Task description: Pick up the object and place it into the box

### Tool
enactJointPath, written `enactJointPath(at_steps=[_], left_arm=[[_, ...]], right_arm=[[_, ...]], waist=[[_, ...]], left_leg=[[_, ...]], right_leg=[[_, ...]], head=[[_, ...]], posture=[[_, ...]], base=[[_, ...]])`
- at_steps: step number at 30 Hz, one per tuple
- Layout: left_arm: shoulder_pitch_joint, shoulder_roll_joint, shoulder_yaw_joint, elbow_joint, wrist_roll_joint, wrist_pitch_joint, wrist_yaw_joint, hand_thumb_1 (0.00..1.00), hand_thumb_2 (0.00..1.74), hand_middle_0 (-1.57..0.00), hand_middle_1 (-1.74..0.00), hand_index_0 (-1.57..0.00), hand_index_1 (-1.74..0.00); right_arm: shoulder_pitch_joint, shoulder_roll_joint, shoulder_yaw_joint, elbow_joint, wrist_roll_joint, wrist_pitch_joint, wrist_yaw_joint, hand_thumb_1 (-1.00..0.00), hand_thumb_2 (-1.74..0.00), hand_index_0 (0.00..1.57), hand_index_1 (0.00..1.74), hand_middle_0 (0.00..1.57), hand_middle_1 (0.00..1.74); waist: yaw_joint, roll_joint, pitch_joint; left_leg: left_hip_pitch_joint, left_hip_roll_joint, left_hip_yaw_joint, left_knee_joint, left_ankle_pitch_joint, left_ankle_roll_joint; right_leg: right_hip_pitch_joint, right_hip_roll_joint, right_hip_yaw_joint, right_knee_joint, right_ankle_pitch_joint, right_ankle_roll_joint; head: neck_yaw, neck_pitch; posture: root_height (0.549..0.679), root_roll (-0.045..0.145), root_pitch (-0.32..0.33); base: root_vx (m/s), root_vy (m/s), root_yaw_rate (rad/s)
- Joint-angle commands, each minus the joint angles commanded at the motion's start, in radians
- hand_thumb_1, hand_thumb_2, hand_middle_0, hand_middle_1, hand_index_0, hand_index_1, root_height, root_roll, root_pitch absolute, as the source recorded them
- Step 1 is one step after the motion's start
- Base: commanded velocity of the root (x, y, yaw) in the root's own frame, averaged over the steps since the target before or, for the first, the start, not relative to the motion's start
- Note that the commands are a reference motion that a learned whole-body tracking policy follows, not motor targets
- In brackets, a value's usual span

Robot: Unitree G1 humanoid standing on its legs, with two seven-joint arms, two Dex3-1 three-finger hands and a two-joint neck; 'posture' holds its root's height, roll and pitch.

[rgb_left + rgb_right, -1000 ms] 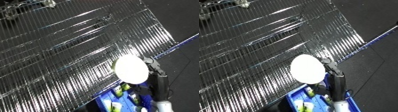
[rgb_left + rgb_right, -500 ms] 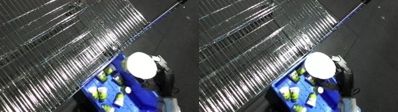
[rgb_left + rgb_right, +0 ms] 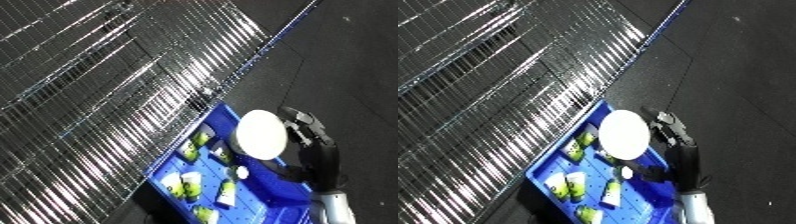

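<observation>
Gripping a round white object (image 3: 260,134), the right hand (image 3: 306,137) had its black fingers curled round the object's right edge, and it held the pale disc-like shape just above the blue bin (image 3: 550,169). The white and silver forearm (image 3: 696,208) ran down from the hand to the lower edge of the view. Seen from above, the object overlapped the bin's upper right part, so it was over the bin and apart from the things already inside. Within the bin lay several small yellow-green and white items (image 3: 188,182), scattered across its perforated blue floor; what they were could not be told. Beyond the bin's left wall, just beside it, stretched a wide bright metal wire grid (image 3: 107,85), running diagonally across the upper left of the view. To the right lay dark floor (image 3: 355,65). No left hand showed in either view.
</observation>
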Motion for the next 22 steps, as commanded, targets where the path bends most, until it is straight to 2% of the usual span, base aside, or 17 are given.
enactJointPath(at_steps=[7, 16, 19, 22], left_arm=[[0.002, -0.003, -0.001, 0.006, -0.003, 0.0, -0.006, 1.0, 1.74, -1.57, -1.74, -1.57, -1.74], [0.006, -0.003, -0.018, 0.005, -0.007, 0.005, -0.013, 1.0, 1.74, -1.57, -1.74, -1.57, -1.74], [-0.002, 0.0, -0.029, 0.003, -0.004, 0.017, -0.015, 1.0, 1.74, -1.57, -1.74, -1.57, -1.74], [-0.014, 0.003, -0.042, 0.006, 0.0, 0.031, -0.017, 1.0, 1.74, -1.57, -1.74, -1.57, -1.74]], right_arm=[[0.003, 0.006, 0.014, -0.003, 0.003, 0.023, -0.008, 0.0, 0.0, 0.0, 0.0, 0.0, 0.0], [0.001, 0.002, 0.047, -0.033, 0.015, 0.037, 0.063, 0.0, 0.0, 0.0, 0.0, 0.0, 0.0], [-0.029, -0.003, 0.076, -0.058, 0.022, 0.071, 0.099, 0.0, 0.0, 0.0, 0.0, 0.0, 0.0], [-0.068, -0.009, 0.111, -0.082, 0.033, 0.115, 0.13, 0.0, 0.0, 0.0, 0.0, 0.0, 0.0]], waist=[[0.002, 0.005, 0.0], [0.021, -0.002, 0.0], [0.037, -0.007, 0.0], [0.054, -0.01, 0.0]], left_leg=[[0.007, -0.005, -0.006, -0.014, 0.01, -0.0011], [0.006, -0.011, -0.023, -0.003, 0.015, -0.0068], [0.0, -0.015, -0.034, 0.005, 0.015, -0.0075], [-0.009, -0.018, -0.042, 0.011, 0.016, -0.0075]], right_leg=[[0.001, 0.002, 0.0, 0.001, -0.004, -0.0035], [0.016, -0.0001, -0.01, 0.011, -0.014, -0.0107], [0.019, -0.0021, -0.017, 0.012, -0.015, -0.012], [0.016, -0.0039, -0.025, 0.017, -0.017, -0.0137]], head=[[-0.015, -0.004], [-0.12, -0.01], [-0.166, 0.014], [-0.195, 0.009]], posture=[[0.644, 0.092, 0.081], [0.644, 0.099, 0.068], [0.644, 0.1, 0.064], [0.643, 0.099, 0.062]], base=[[0.019, -0.015, 0.024], [0.028, -0.03, 0.072], [0.019, -0.068, 0.146], [0.012, -0.069, 0.14]])
